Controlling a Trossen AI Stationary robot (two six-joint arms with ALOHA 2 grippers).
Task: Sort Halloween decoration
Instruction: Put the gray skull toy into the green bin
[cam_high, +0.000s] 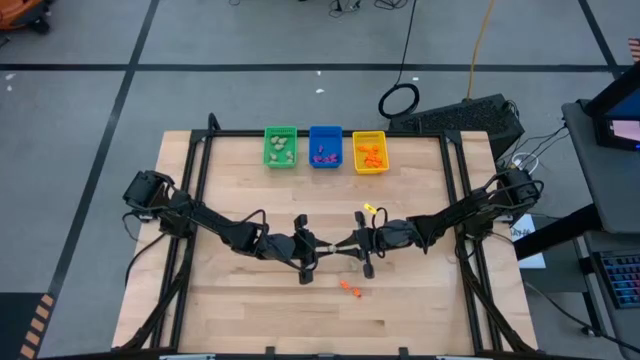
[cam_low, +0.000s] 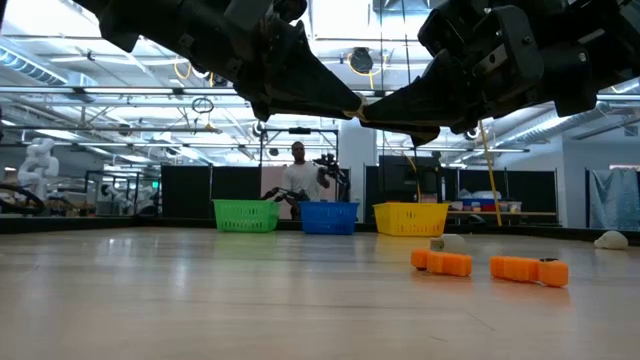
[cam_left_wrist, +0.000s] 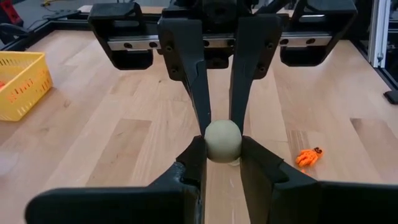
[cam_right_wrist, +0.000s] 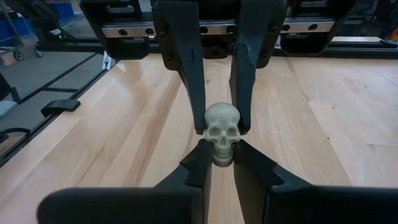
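One Halloween decoration, a small pale skull (cam_right_wrist: 221, 132), hangs above the middle of the table between my two grippers, which meet tip to tip. My left gripper (cam_left_wrist: 221, 155) comes from the table's left and is shut on the skull. My right gripper (cam_right_wrist: 221, 163) comes from the right and is shut on it too. In the high view the two meet at the skull's place (cam_high: 335, 245). Two orange trinkets (cam_high: 348, 287) lie on the wood nearer the front edge. My left gripper pinches the skull's rounded cranium (cam_left_wrist: 211, 146) between its two fingertips, reaching nearly level from the table's left. The skull is clear of the table. My right gripper pinches the skull's jaw (cam_right_wrist: 219, 157) between its two fingertips, nearly level from the table's right. The skull stands upright, its face toward the right wrist camera.
A green bin (cam_high: 280, 147), a blue bin (cam_high: 325, 146) and a yellow bin (cam_high: 369, 152) stand in a row at the far edge, each with trinkets inside. A small yellow tag is on the right arm's cable. A person (cam_low: 298, 175) stands beyond the table.
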